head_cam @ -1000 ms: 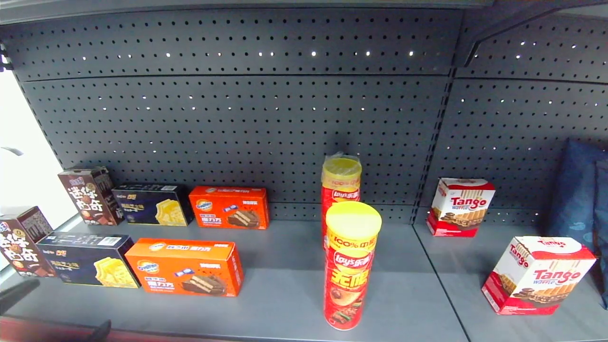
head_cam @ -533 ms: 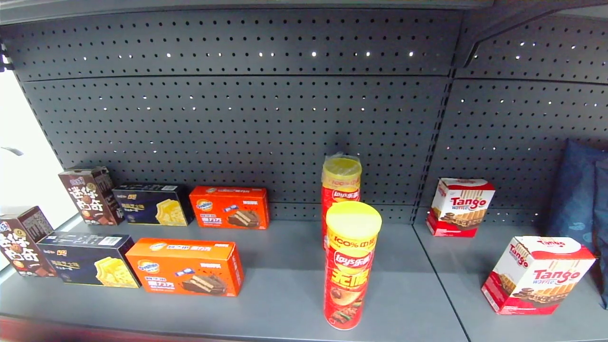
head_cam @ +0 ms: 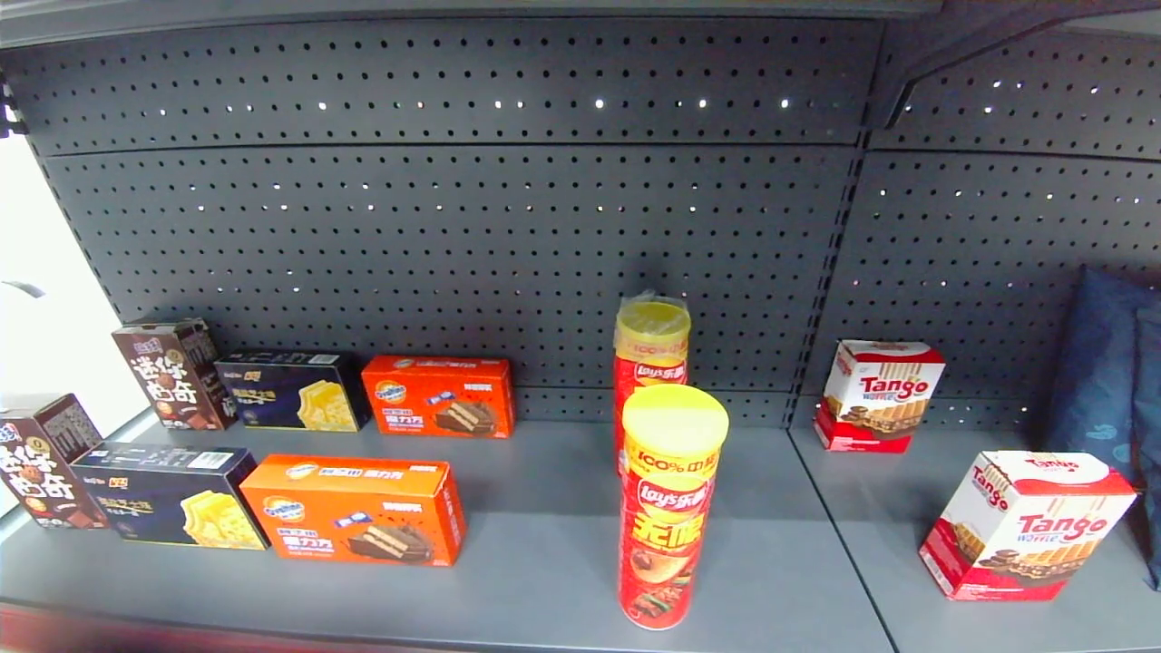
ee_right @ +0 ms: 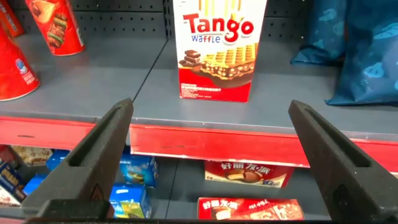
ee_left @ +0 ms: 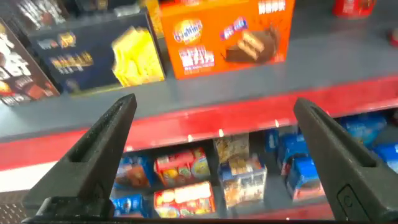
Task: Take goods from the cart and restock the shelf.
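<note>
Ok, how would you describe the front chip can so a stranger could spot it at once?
Find the grey shelf with the perforated back wall. Near its middle two red chip cans with yellow lids stand one behind the other. The front chip can is the one nearer the edge, hiding the rear can's lower half.

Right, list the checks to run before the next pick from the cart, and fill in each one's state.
1. The left gripper open and empty: ok.
2. The right gripper open and empty: ok.
3. Where the cart stands: cannot tell.
4. Bare room on the shelf between the front orange box and the front chip can: ok.
5. The front chip can and the rear chip can upright: ok.
6. The front wafer box set back from the shelf's edge: ok.
</note>
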Robot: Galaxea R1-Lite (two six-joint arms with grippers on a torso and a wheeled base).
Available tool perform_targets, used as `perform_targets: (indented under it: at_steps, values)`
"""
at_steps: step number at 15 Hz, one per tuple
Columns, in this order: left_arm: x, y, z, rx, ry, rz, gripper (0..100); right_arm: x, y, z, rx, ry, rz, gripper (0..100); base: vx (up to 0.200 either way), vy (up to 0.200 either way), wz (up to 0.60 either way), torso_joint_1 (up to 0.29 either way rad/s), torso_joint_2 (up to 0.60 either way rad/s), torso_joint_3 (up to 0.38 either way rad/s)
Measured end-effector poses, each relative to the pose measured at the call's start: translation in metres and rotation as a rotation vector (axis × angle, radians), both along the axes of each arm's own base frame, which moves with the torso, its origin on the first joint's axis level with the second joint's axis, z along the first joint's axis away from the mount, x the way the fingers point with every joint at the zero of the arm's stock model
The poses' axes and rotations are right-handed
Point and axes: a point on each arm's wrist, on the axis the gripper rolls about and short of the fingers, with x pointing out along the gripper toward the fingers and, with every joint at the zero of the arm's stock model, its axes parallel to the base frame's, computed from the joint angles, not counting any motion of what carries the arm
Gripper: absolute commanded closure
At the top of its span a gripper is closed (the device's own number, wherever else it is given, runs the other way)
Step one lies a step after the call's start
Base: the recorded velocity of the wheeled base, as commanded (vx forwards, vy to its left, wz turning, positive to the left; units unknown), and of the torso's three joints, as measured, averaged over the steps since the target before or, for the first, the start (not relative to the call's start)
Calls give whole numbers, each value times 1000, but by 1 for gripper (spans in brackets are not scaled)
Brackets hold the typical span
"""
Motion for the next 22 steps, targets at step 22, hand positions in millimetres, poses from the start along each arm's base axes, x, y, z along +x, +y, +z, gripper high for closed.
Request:
perform_targets:
  at_steps: [22]
  values:
    - [-7, -1, -2, -117, -80, 164, 0, 0, 0, 0, 0, -3, -1, 0, 0, 0, 0, 0, 0, 0]
